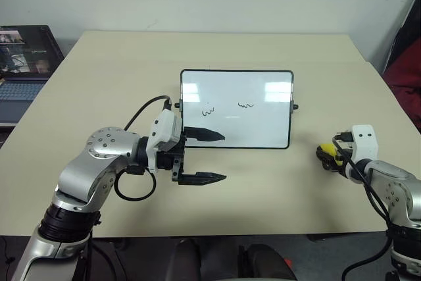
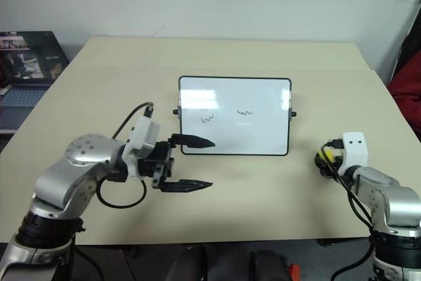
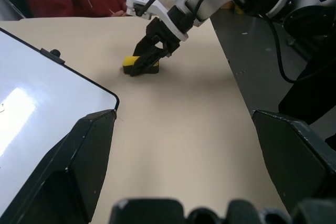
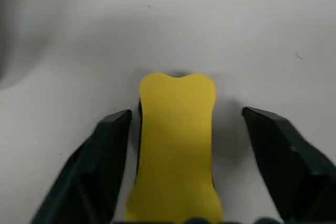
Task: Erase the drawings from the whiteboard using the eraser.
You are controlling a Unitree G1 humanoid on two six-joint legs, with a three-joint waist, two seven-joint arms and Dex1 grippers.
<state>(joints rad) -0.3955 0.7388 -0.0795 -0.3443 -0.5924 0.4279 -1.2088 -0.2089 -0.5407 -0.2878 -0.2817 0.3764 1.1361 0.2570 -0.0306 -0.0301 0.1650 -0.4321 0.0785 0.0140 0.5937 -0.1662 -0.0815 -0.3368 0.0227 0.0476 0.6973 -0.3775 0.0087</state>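
The whiteboard [image 1: 263, 126] stands in the middle of the table, with two small black squiggle drawings [image 1: 208, 111] [image 1: 246, 105] on its upper half. My left gripper [image 1: 224, 157] hovers at the board's near left corner, open, one finger nearer the board than the other. The yellow eraser [image 1: 327, 149] lies on the table to the right of the board. My right gripper [image 4: 186, 113] is down at the eraser [image 4: 177, 145], a finger on each side; a gap shows between the pads and the block, so it is open.
A laptop [image 1: 23, 64] stands off the table's left side. Red fabric [image 1: 404, 77] hangs past the right edge. The beige table [image 1: 118, 64] is bare behind and in front of the board.
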